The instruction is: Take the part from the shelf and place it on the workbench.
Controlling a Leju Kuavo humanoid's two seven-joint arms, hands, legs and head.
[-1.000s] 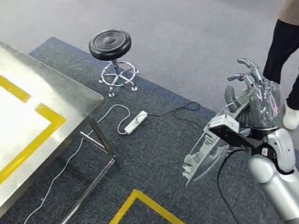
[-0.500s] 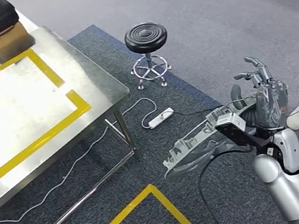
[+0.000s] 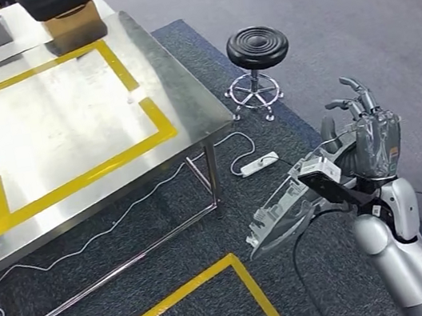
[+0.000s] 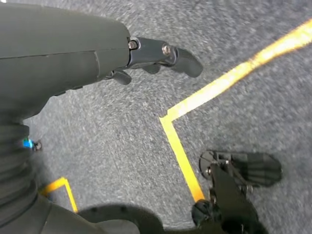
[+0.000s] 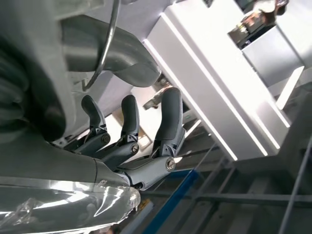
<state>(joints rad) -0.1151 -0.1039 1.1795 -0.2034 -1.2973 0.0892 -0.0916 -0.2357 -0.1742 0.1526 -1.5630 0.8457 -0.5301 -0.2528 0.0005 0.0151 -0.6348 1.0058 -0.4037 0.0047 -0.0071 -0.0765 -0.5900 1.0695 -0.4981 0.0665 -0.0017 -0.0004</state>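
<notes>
The grey part (image 3: 282, 212) is held in the right hand (image 3: 368, 144), out over dark carpet (image 3: 209, 231), well apart from the steel workbench (image 3: 187, 101) and its near corner. Open floor lies between them, crossed by a white cable (image 3: 116, 222) and yellow floor tape (image 3: 241, 279). A stool (image 3: 256, 49) stands beyond. In the left wrist view, the left hand (image 4: 162, 53) is seen empty, fingers extended over carpet.
</notes>
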